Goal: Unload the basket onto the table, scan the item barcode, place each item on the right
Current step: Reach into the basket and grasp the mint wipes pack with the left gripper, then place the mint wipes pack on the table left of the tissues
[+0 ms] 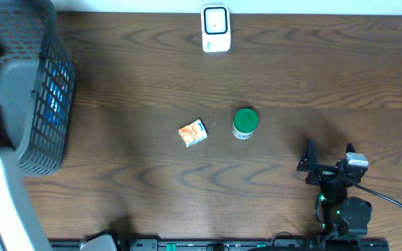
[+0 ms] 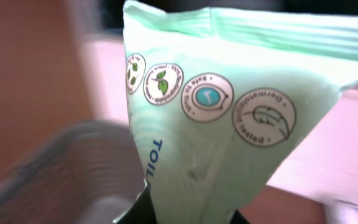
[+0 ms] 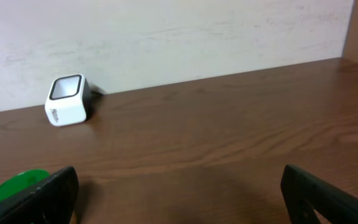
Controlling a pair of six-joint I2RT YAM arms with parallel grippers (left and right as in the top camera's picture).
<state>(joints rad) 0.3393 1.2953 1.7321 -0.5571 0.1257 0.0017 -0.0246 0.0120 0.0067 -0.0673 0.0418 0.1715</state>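
Wooden table (image 1: 292,70): scanner (image 1: 216,29) at far edge, basket (image 1: 47,90) left.

Left jaws pinch the green pouch (image 2: 229,124); right jaws stand wide apart.

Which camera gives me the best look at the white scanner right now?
Right wrist: the scanner sits unobstructed, with its dark window and one side visible. Overhead shows it small and only from above. Left wrist misses it; the green pack fills that view.
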